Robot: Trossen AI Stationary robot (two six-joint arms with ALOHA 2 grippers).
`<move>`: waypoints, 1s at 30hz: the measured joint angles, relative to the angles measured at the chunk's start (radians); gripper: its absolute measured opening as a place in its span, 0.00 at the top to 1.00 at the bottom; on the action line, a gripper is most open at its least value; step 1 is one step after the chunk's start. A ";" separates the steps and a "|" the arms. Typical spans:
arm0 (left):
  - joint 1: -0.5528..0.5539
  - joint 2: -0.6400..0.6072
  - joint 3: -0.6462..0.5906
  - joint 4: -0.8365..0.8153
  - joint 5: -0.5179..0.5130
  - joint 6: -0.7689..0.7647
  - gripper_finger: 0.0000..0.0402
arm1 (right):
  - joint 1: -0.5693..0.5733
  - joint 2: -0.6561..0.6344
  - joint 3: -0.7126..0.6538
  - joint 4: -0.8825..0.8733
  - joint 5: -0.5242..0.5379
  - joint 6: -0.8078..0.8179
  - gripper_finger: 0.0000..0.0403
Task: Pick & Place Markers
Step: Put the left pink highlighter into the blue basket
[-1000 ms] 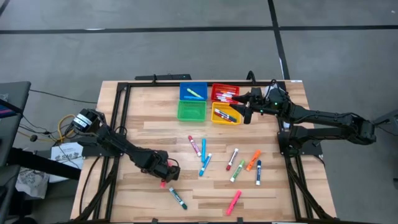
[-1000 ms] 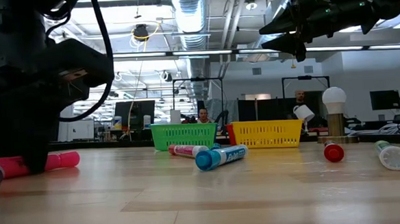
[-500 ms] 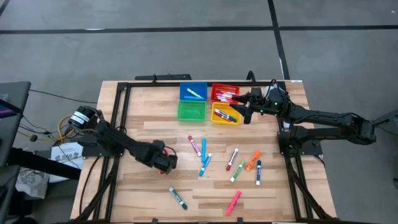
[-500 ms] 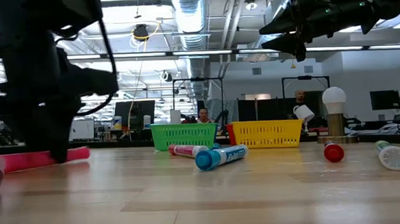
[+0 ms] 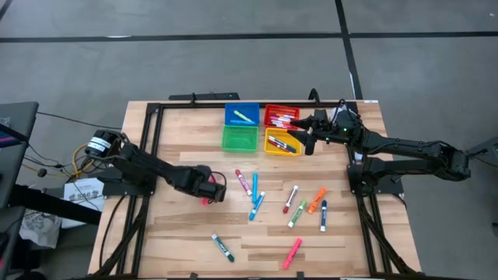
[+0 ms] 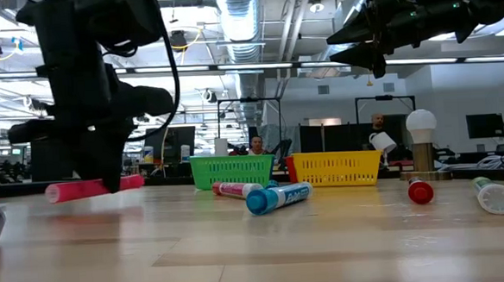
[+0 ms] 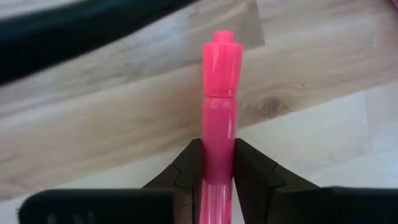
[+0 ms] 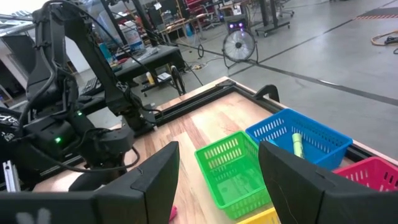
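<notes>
Pink marker point(image 7: 218, 118), tail hidden between fingers point(image 7: 188, 167)

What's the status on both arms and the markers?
Left end effector shut on pink plastic marker, lifted off the wooden table. Right end effector open, hovering above bins. Path clear.

Left arm is stretched across the near-left part of the table, and its gripper point(image 5: 208, 192) is clamped on a pink marker point(image 7: 218, 118), holding it level just off the wood. Right arm reaches in from the far right side, its gripper point(image 5: 305, 134) hanging up high with the fingers about half open.
</notes>
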 joint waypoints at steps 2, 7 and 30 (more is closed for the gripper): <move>0.016 0.000 0.000 0.001 0.000 0.023 0.83 | 0.000 0.000 0.000 0.000 0.000 0.000 0.48; 0.050 -0.001 0.001 0.004 0.001 0.076 0.83 | 0.000 0.000 0.000 0.000 0.000 0.000 0.48; 0.301 -0.401 0.003 0.320 0.026 0.924 0.83 | 0.000 0.000 0.000 0.000 0.000 0.000 0.48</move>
